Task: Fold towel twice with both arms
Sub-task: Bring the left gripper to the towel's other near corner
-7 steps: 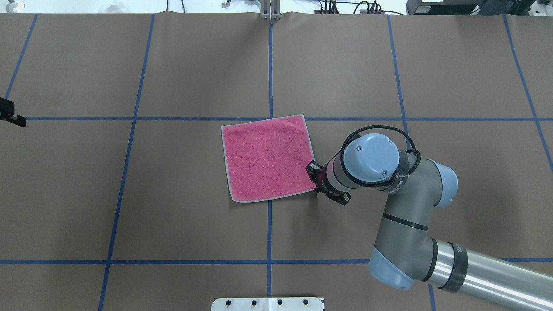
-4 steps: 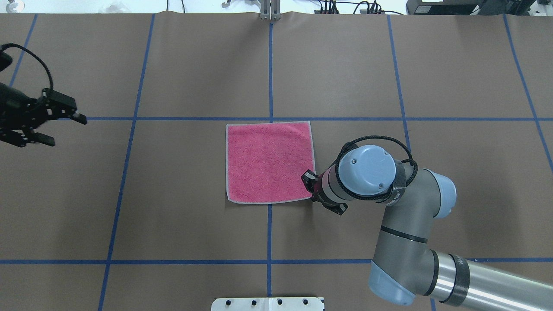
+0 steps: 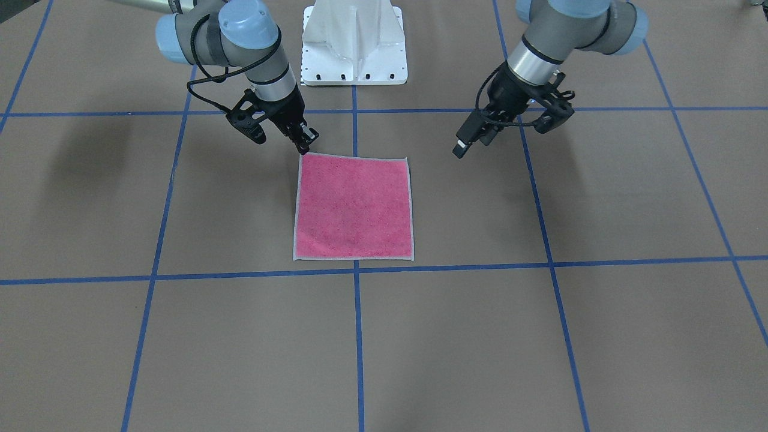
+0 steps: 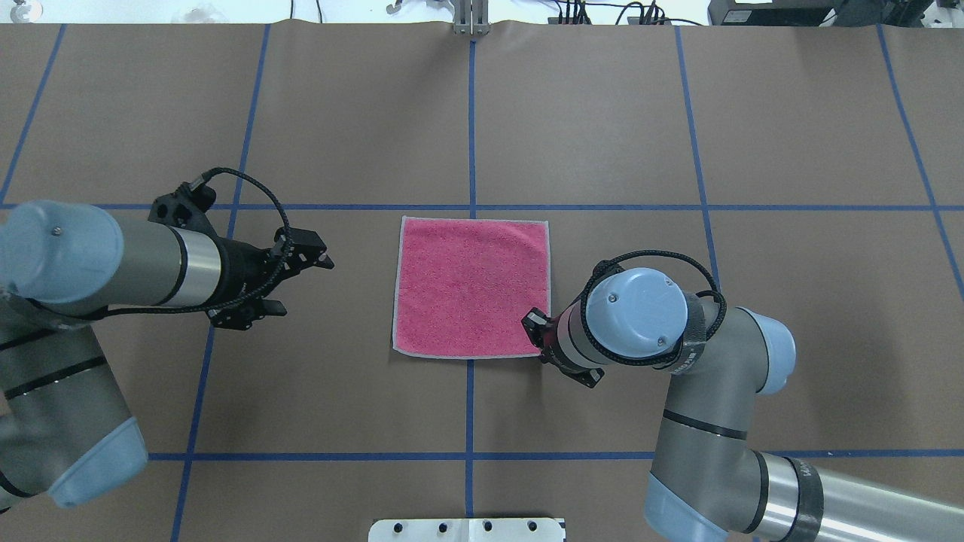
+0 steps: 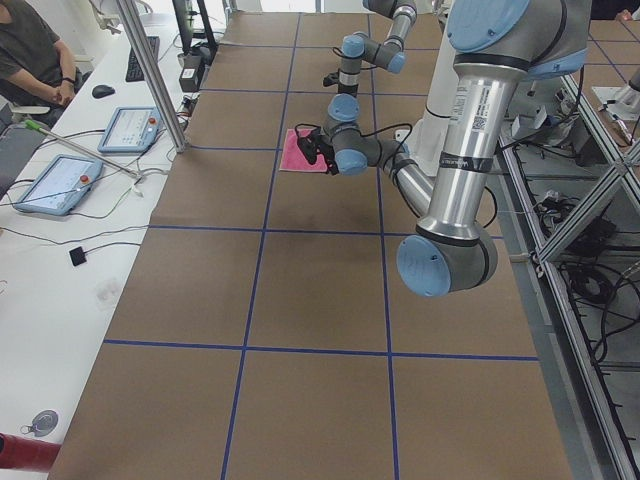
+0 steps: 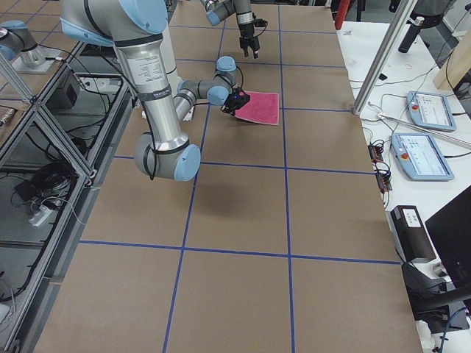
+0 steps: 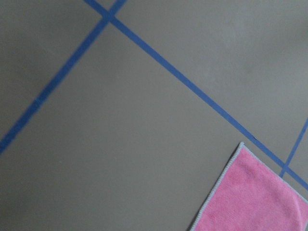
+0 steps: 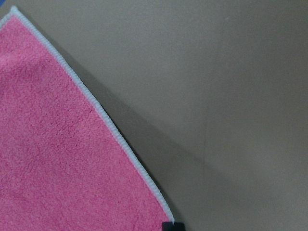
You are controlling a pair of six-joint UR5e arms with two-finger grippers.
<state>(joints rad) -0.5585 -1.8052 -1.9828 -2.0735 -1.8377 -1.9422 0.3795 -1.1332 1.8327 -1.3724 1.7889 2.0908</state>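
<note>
Tabletop (image 4: 753,113): towel (image 4: 471,286) turned squarer; left claw (image 4: 301,284) nearer, spread, empty; right claw (image 4: 538,330) at corner, grip unclear.

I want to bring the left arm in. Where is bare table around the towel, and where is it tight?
Bare table lies between the left gripper and the towel, along its left edge, and across the whole far side beyond the towel. It is crowded only at the towel's near right corner, where the right gripper sits.
</note>
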